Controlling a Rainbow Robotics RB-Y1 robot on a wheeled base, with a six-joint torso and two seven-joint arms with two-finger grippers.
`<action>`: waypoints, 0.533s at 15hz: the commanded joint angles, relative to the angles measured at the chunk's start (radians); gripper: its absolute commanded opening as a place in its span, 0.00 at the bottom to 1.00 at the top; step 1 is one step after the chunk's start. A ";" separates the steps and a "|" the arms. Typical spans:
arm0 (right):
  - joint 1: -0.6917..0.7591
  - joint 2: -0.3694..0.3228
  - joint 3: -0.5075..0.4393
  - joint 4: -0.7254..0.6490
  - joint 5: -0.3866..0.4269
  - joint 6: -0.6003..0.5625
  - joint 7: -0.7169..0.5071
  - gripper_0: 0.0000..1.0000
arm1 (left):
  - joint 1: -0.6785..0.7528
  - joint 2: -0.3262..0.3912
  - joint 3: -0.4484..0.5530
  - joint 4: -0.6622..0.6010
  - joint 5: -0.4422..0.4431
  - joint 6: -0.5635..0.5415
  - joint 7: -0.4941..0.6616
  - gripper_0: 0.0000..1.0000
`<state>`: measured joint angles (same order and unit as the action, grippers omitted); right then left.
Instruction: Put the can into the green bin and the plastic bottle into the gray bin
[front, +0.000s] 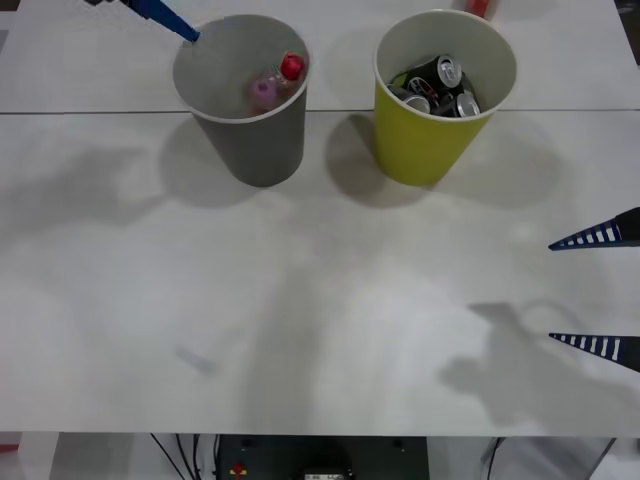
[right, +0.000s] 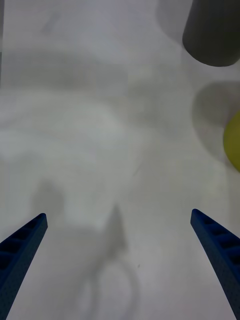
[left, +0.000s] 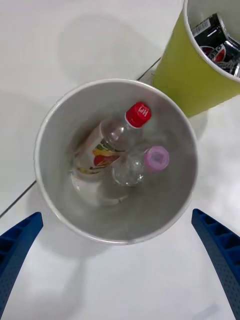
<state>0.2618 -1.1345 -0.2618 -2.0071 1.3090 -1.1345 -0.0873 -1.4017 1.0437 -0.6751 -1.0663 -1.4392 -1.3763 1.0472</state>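
our left gripper (left: 120, 270) hangs wide open and empty right above the gray bin (left: 50, 200); the bottle (left: 112, 142) leans inside, cap up. right gripper (front: 600, 290) open, empty.

Left arm: reaches far forward on the robot's left side; in the front view a single blue ribbed fingertip (front: 190, 36) shows at the top edge. Left gripper (left: 120, 250) points down at a tilt, jaws spread wide, the two blue ribbed fingers (left: 17, 245) sitting at opposite corners of its wrist view, nothing between them.

Right arm: held low at the robot's right edge. Right gripper (front: 598, 290) points inward across the bench, jaws wide apart, empty. Its two tapered blue fingers (right: 22, 245) likewise sit at opposite corners of its wrist view, tips clear of any contact.
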 joint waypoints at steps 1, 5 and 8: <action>0.000 0.000 0.000 0.000 0.000 0.000 0.000 1.00 | 0.138 0.091 0.078 -0.070 0.072 0.000 -0.135 1.00; 0.000 0.000 0.000 0.000 0.000 0.000 0.000 1.00 | 0.406 0.171 0.293 -0.216 0.088 -0.007 -0.335 1.00; 0.000 0.000 0.000 0.000 0.000 0.000 0.000 1.00 | 0.638 0.177 0.519 -0.337 0.040 -0.072 -0.478 1.00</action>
<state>0.2618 -1.1345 -0.2618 -2.0071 1.3090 -1.1345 -0.0873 -0.8226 1.2210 -0.2124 -1.3705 -1.3864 -1.4341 0.6076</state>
